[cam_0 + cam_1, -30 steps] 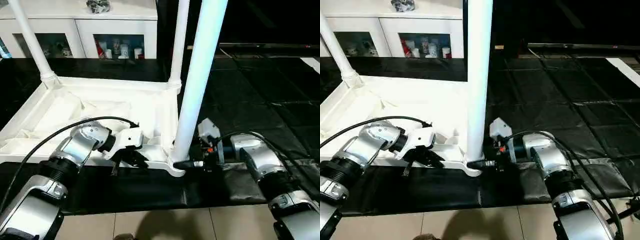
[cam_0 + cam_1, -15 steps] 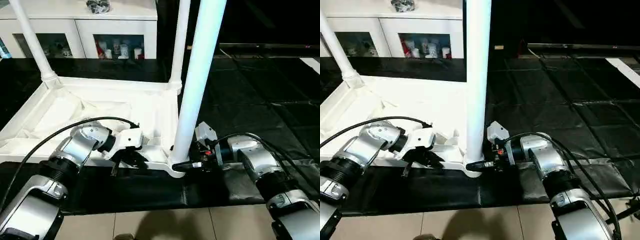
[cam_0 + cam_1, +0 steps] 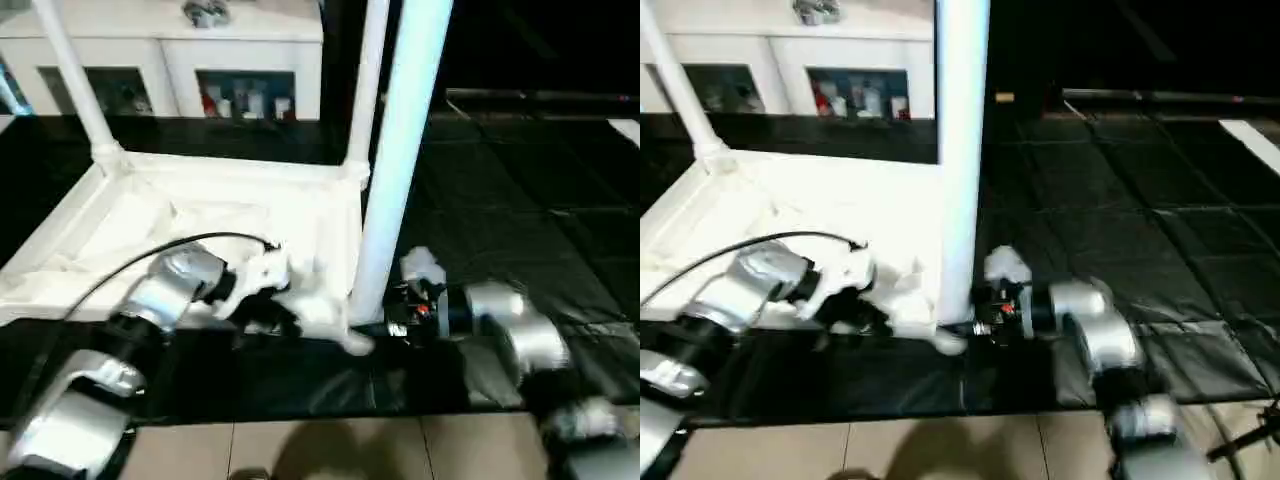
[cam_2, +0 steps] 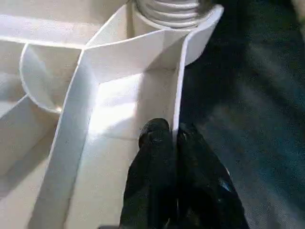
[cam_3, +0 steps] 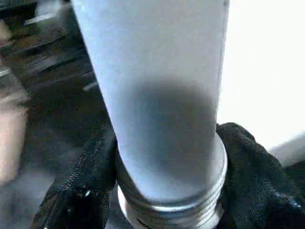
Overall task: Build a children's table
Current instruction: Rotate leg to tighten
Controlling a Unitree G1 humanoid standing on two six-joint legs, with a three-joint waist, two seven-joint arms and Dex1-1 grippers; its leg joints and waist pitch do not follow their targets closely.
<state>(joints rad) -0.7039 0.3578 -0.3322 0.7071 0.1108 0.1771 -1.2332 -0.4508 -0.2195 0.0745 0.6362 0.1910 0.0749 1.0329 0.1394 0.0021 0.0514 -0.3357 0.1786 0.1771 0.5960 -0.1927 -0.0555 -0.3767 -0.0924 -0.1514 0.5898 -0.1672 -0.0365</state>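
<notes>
- The children's table (image 3: 200, 215) lies upside down on a black mat (image 3: 500, 200), ribbed underside up, so the corner sockets face upward for the legs.
- Two far legs (image 3: 70, 80) already stand in their sockets.
- The near leg (image 3: 400, 160) stands upright in the near corner socket, threads showing, likely mid-screwing.
- The right gripper (image 5: 162, 176) clasps that leg's base on both sides to turn it.
- The left gripper (image 4: 174, 143) pinches the top's rim wall, apparently bracing it.

Upturned white table top (image 3: 215, 215) on black-covered work table (image 3: 520, 220).
</notes>
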